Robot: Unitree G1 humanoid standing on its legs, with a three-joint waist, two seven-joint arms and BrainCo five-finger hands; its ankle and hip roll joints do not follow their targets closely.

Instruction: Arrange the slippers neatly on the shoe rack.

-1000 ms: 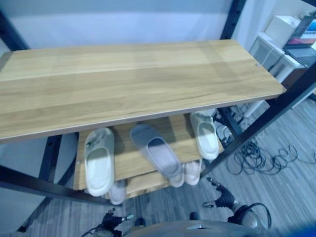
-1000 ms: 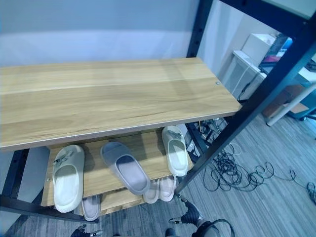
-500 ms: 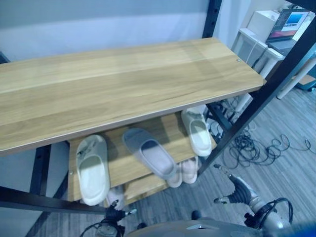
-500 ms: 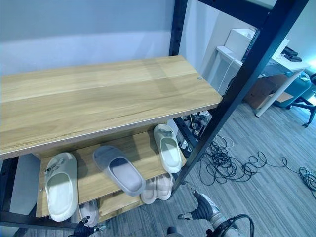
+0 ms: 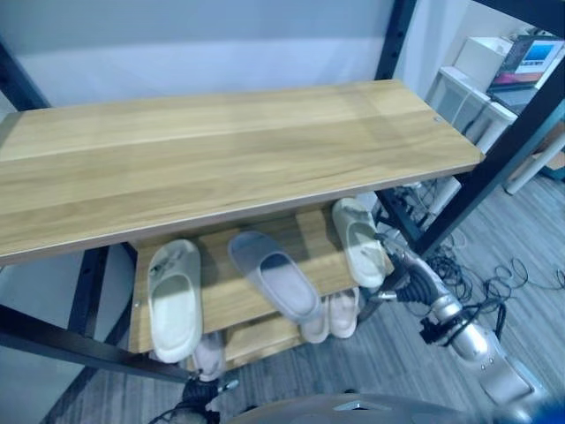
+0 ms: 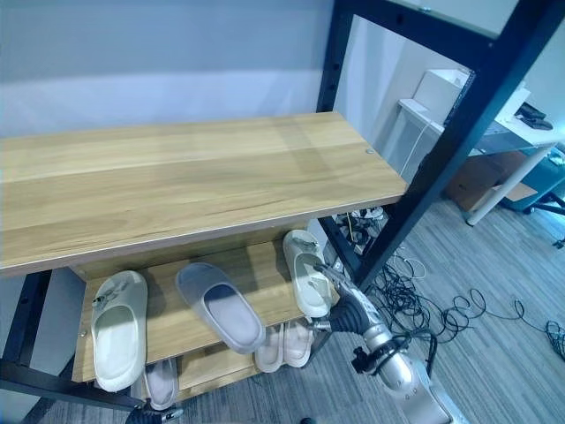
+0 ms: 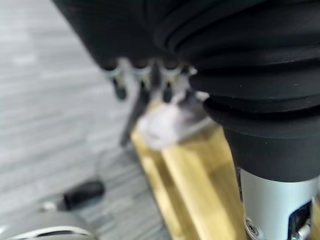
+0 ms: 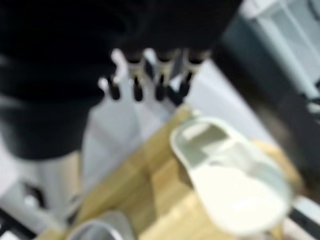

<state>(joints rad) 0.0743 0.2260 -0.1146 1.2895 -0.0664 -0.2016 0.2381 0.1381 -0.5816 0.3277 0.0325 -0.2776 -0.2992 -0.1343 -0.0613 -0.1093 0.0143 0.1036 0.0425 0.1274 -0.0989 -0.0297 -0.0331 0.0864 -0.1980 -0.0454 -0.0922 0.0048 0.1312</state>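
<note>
Three slippers sit on your middle shelf (image 5: 221,296); the grey one (image 5: 274,275) lies askew. Your right hand (image 6: 342,305), fingers straight and empty, nears the white one (image 6: 305,271).

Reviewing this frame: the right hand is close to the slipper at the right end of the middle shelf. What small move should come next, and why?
Probably ease the right hand forward and close it on the cream slipper at the shelf's right end. The hand hovers open just beside it, not yet holding it. The grey slipper lies skewed on the middle shelf, so pairing likely starts from this end.
</note>
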